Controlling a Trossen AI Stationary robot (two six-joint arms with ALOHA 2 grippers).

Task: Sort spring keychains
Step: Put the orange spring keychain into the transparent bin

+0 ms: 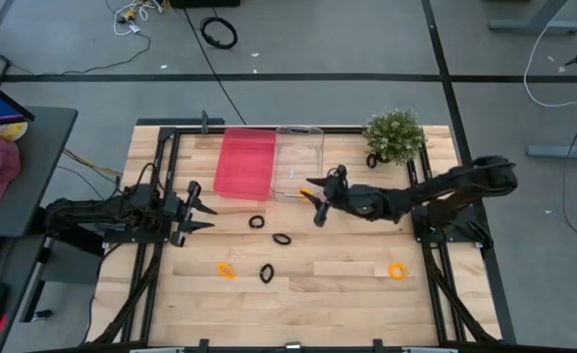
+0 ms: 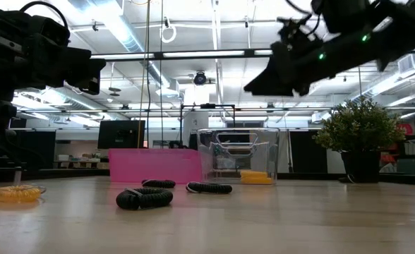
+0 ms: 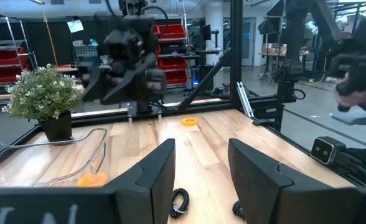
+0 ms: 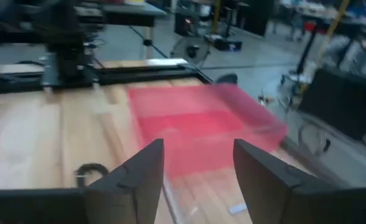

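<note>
Overhead, the right gripper (image 1: 317, 199) hangs released and empty beside the clear bin (image 1: 299, 162), where the low view also shows an orange keychain (image 2: 256, 177) inside, while black keychains (image 1: 282, 238) lie on the table (image 1: 347, 294) and the left gripper (image 1: 198, 207) waits open.

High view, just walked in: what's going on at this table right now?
A sort of spring keychains is under way. The right gripper, open and empty, hovers by the clear bin, which holds one orange keychain. The pink bin looks empty. The left gripper waits open at the left side. Black keychains and two orange ones lie loose on the table.
</note>
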